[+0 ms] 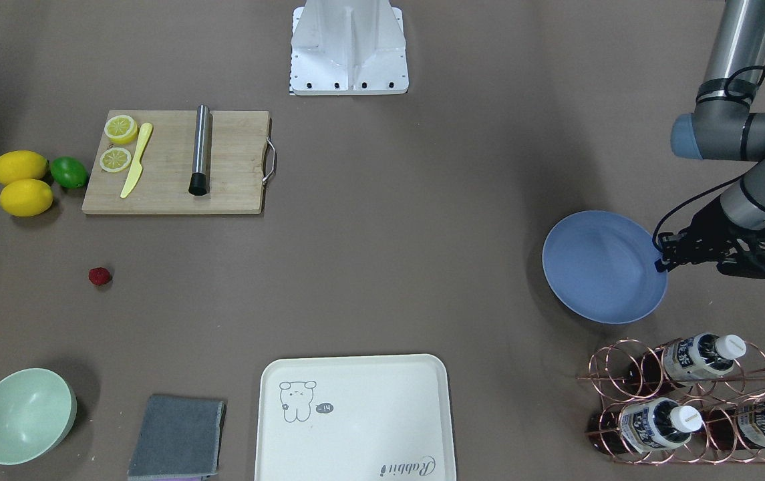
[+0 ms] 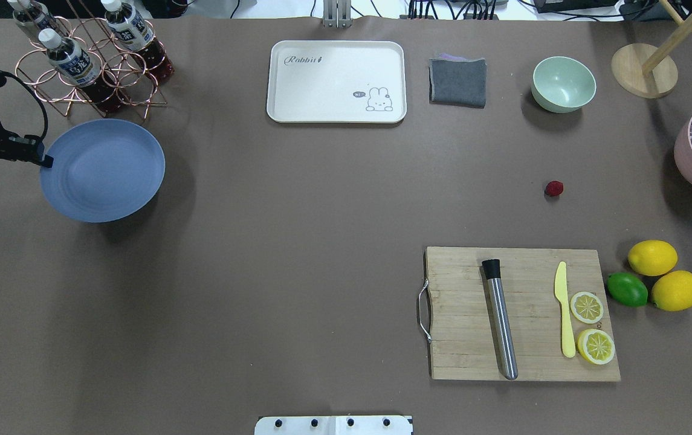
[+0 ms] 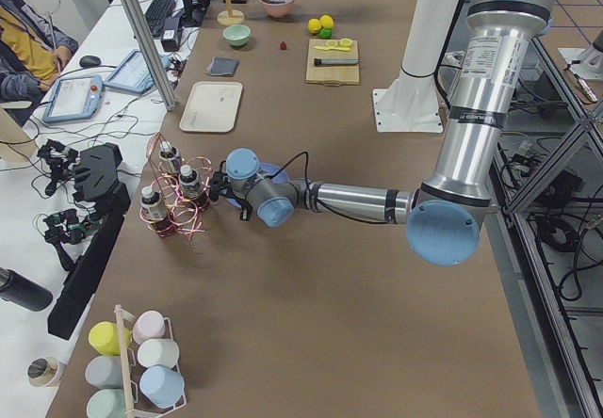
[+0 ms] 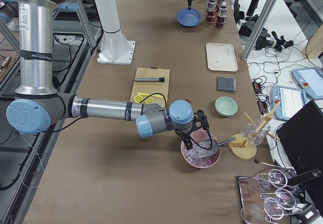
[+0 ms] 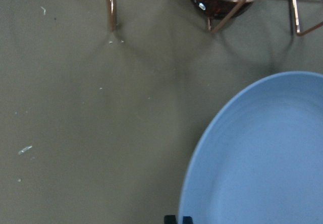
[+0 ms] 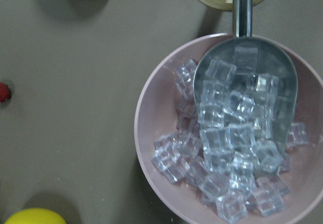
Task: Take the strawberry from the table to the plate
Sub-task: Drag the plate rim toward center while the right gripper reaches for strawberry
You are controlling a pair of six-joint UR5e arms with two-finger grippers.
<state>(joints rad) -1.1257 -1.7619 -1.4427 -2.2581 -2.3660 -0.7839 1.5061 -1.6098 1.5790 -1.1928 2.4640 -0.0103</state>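
The left gripper (image 1: 661, 262) stands at the outer rim of the plate (image 1: 596, 267), on the side away from the middle of the table (image 1: 382, 267). In the left wrist view its two fingertips (image 5: 169, 218) are close together with the rim between them, so it appears to pinch the plate by its edge. The plate throws a wide shadow, and I judge it may be a little raised or tilted. This hold makes sense if the plate must be steadied or brought nearer, because the strawberry (image 1: 99, 276) lies alone on the bare table, well apart from this gripper at the opposite end. The bottle rack (image 1: 683, 401) is just beside the plate, which leaves little room there. The right gripper (image 4: 189, 141) hangs over the pink bowl (image 6: 151, 113) of ice cubes (image 6: 227, 133), where a metal scoop (image 6: 242, 7) rests. Its fingers show in the right view, and they are wide open. The strawberry is near it, at the left edge of its wrist view, so I think this arm is the better one to take the berry.
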